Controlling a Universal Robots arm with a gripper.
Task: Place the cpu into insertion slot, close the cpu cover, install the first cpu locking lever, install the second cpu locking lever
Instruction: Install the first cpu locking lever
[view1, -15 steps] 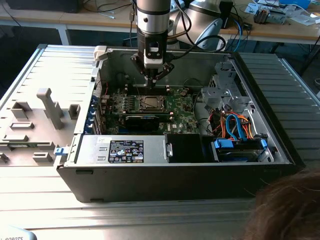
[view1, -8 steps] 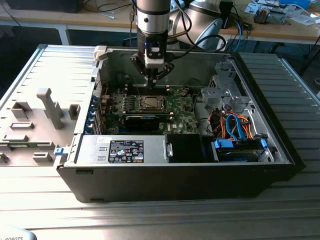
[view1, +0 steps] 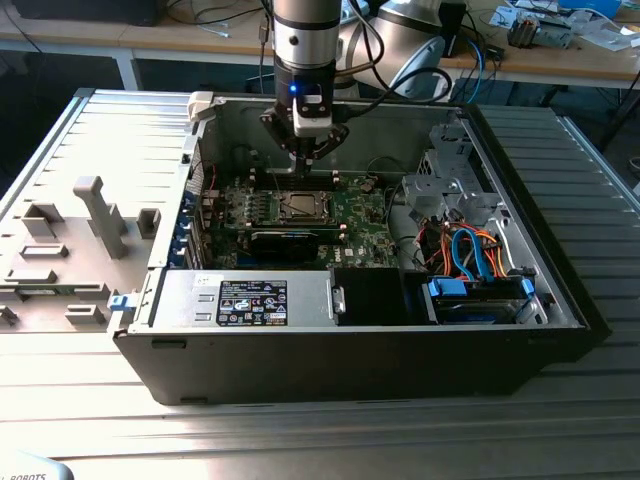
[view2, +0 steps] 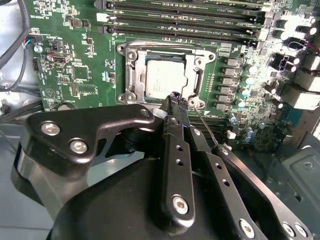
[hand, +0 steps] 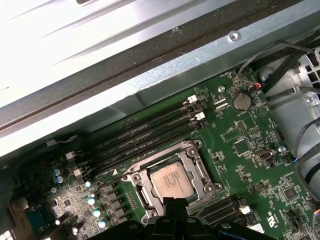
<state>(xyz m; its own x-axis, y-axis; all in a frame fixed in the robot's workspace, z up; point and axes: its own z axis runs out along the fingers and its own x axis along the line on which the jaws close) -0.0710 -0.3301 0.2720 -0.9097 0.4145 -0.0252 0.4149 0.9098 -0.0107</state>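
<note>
Ribbed metal bench (view1: 90, 420) with an open desktop case (view1: 300, 370) lying on it, arm reaching down inside. So, in the second wrist view, the gripper (view2: 175, 100) has its fingers pressed together, tips right at the near edge of the socket. Can't tell if they're actually nipping anything. Just beside the fingertips there's a thin wire locking lever (view2: 207, 131) that looks up off its latch to me.

Right past the tips, the cpu (view2: 167, 77) is sitting in the insertion slot (hand: 137, 182), and the cpu cover (view2: 131, 70) looks folded down around it. So I'd say steps one and two are done and the levers are what's left; I can't make out the second one. Farther beyond the hand run the memory slots (view2: 190, 20) on the green motherboard (view2: 75, 75).
</note>
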